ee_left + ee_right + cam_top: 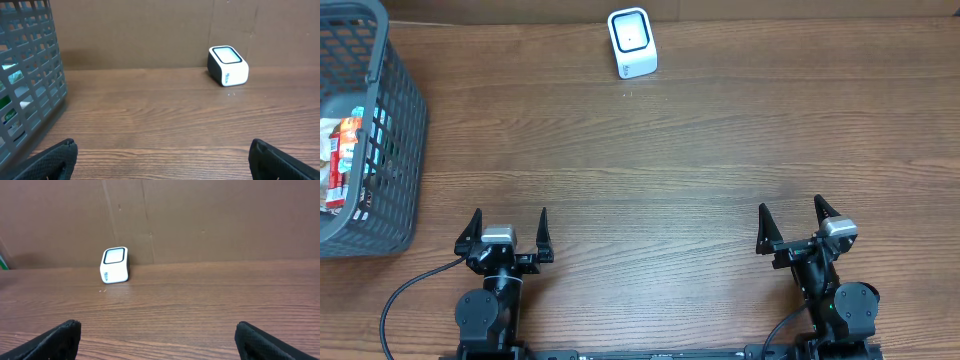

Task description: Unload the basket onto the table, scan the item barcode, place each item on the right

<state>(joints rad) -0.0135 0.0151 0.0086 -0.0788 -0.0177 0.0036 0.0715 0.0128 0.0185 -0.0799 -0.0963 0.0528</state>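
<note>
basket: far left | scanner: back centre | packets: in basket

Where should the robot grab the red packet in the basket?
Probably by whichever edge faces up, coming straight down from above. The red packet sits inside the grey basket, whose tall mesh walls block every sideways approach. The open top is the only way in.

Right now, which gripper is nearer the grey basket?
Left. The left gripper, open, sits just beside the basket, off its near corner and slightly in front of it; the right gripper, also open, is far across the table on the other side.
</note>
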